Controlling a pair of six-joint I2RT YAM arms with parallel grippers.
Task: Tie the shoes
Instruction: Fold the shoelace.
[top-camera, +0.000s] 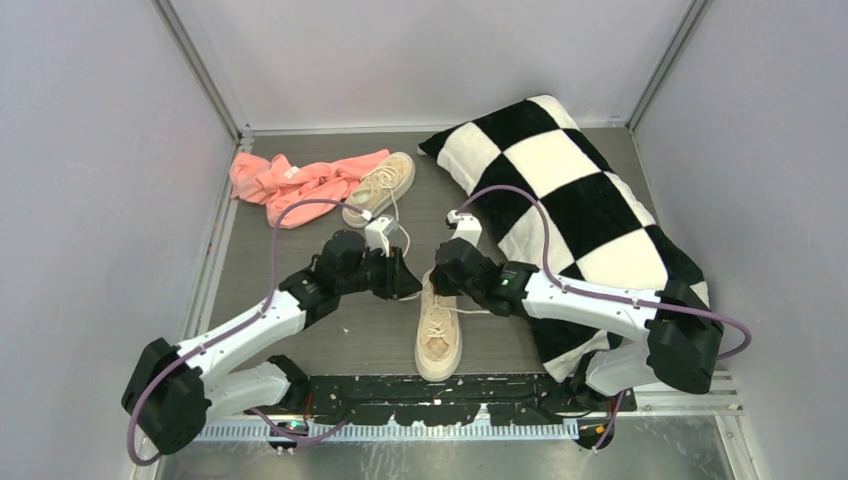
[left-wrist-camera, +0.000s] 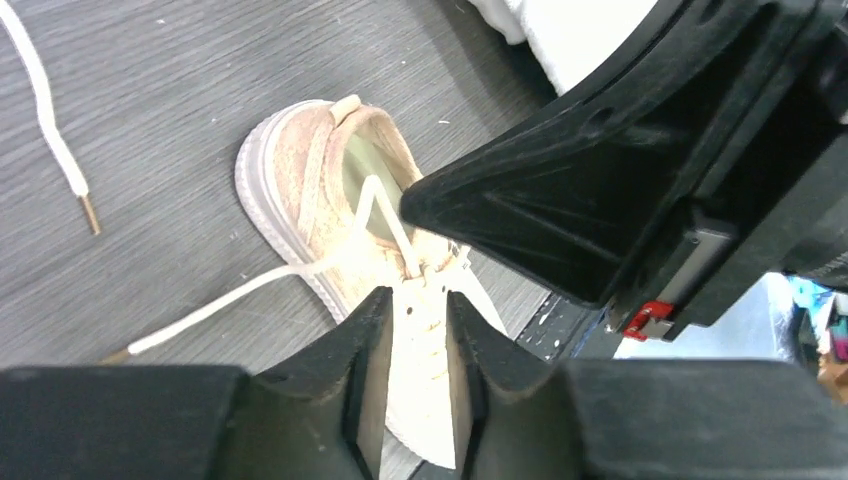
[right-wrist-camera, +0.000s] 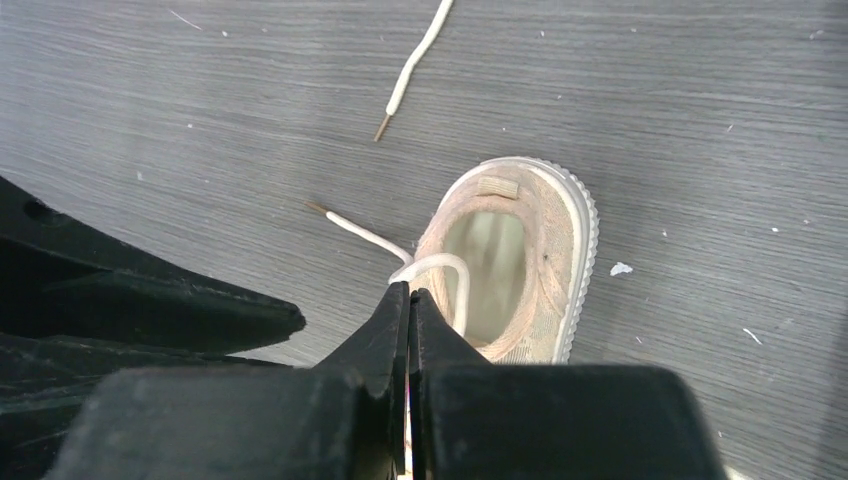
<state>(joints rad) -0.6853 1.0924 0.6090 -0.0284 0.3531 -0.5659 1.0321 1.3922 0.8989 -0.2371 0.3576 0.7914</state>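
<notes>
**Twin arms met over an untied sneaker**

Two robot arms converged on the near shoe (top-camera: 438, 345), a beige canvas sneaker. It lay at the middle of the grey table (top-camera: 350, 345), close to the arm bases, with its toe toward them and its heel end under the grippers.

The right gripper (right-wrist-camera: 408, 295) had its fingers pressed flat together at the rim of the shoe's opening. They were beside a lace loop (right-wrist-camera: 445, 260) that arched over the opening; a loose strand (right-wrist-camera: 360, 232) ran from the same spot out across the table to its tipped end; a separate lace end (right-wrist-camera: 412, 60) lay on the bare surface beyond the heel.

The left gripper (left-wrist-camera: 418, 305) hung just above the laced front of the same shoe, its fingers a narrow gap apart. The eyelets showed through the gap; whether any lace lay between the fingers could not be told. Seen from above, the two grippers sat almost tip to tip, the left reaching in from the left and the right from the right.

The far shoe (top-camera: 380, 187) lay well apart at the back left, slanted, its side against a crumpled pink cloth (top-camera: 290, 180); its cream lace trailed toward the arms. A black-and-white checkered pillow (top-camera: 570, 200) filled the right side, slanting from the back wall down beside the right arm, which reached across its near end.
</notes>
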